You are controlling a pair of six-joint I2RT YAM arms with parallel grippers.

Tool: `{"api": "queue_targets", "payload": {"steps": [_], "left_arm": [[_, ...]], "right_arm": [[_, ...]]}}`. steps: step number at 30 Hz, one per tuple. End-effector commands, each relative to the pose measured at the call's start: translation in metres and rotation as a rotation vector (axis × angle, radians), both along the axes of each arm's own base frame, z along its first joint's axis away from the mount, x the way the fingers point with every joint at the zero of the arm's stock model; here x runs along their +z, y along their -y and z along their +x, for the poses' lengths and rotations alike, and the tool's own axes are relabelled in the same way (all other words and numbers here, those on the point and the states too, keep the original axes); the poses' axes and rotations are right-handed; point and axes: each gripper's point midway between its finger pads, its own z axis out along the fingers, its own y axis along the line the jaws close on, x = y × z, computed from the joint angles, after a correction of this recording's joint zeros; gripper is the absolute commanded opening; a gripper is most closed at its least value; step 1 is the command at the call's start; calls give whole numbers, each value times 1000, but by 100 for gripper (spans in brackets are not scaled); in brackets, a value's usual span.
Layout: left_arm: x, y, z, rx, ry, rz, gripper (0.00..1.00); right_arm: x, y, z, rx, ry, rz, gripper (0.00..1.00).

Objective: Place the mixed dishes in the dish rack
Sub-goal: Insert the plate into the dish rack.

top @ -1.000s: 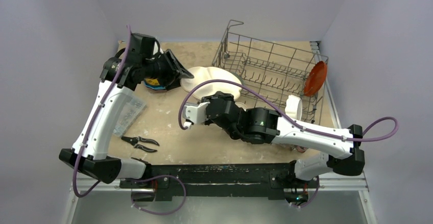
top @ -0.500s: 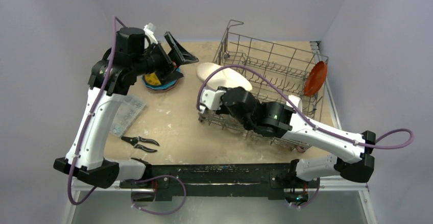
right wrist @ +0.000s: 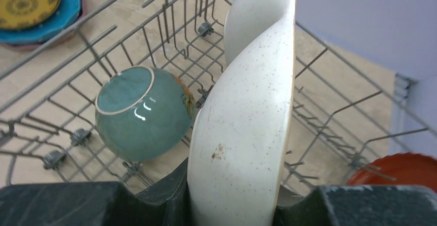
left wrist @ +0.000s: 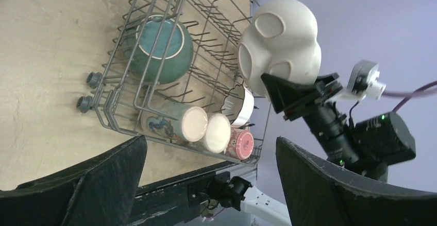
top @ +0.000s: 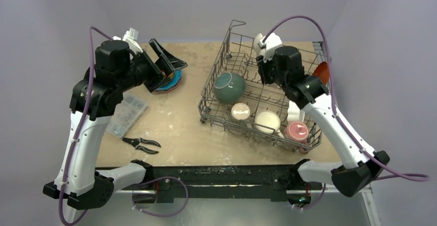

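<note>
- Cream divided plate point(right wrist: 247, 133) stands on edge, clamped at its rim by the right gripper point(right wrist: 234, 201), over the dish rack point(top: 203, 114) and up from the teal bowl point(top: 230, 87).
- It looks stiff, glazed and breakable, and probably slippery. A deep pinch on the rim suits it best.
- Left gripper point(top: 162, 66) has its jaws spread wide and empty, near the blue plate stack point(top: 171, 80).
- Worn wooden table point(top: 175, 125) with plain walls close around it. Pliers point(top: 141, 143) lie well apart from the rack.

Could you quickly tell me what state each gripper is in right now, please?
Left gripper: open, holding nothing.
Right gripper: closed on the cream divided plate.
</note>
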Motion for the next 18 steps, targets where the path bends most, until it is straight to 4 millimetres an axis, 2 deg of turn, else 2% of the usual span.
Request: {"api": "queue_targets", "payload": {"steps": [1, 5, 7, 9, 14, 18], "left_arm": [[-9, -1, -4, 11, -36, -4, 94], [-14, -3, -12, 9, -59, -2, 93], [-18, -6, -16, 14, -66, 11, 92], [-20, -9, -21, 17, -72, 23, 92], [-24, -14, -28, 19, -82, 40, 92], [-27, -13, -24, 10, -76, 60, 92]], "right_arm": [[102, -12, 38, -43, 179, 462, 0], [101, -1, 70, -133, 88, 646, 0], [91, 4, 86, -161, 29, 719, 0], [85, 3, 99, -177, -38, 812, 0], [76, -1, 128, -220, -125, 908, 0], [65, -13, 145, -247, -215, 973, 0]]}}
